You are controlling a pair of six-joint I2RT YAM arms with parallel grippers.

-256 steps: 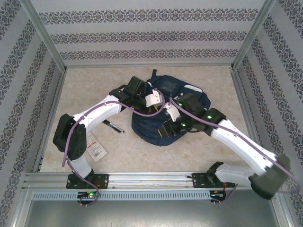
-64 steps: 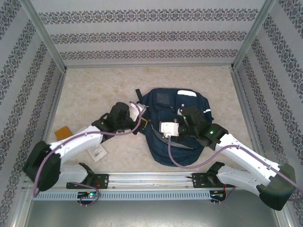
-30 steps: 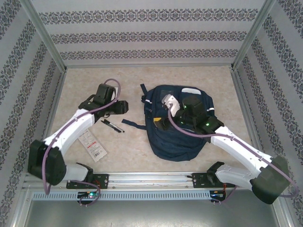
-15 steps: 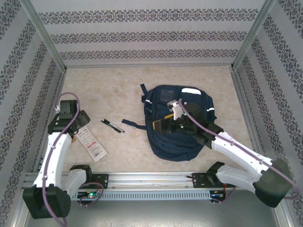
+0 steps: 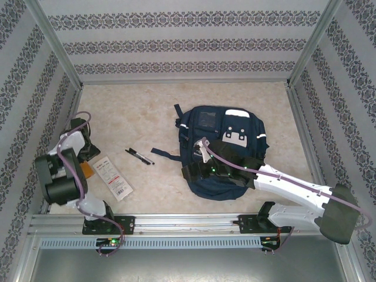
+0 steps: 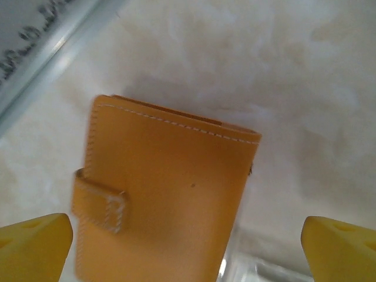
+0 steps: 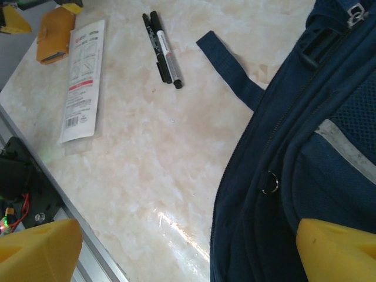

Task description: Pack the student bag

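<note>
student bag [image 5: 244,150], centre-right of frame, looks soft and floppy, so I'd grab its strap [image 7: 229,70]. Both arms' jaws are wide apart.

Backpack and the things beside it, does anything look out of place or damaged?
Nothing looks spilled or damaged. The backpack lies flat, with one strap trailing loose on the table. Two black pens, a flat packet and an orange wallet lie outside it, to its left.

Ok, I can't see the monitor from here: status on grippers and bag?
Left gripper open over orange wallet, nothing held. Right gripper open, empty, at edge of student bag. Two pens and a packet loose on table, clear of bag.
</note>
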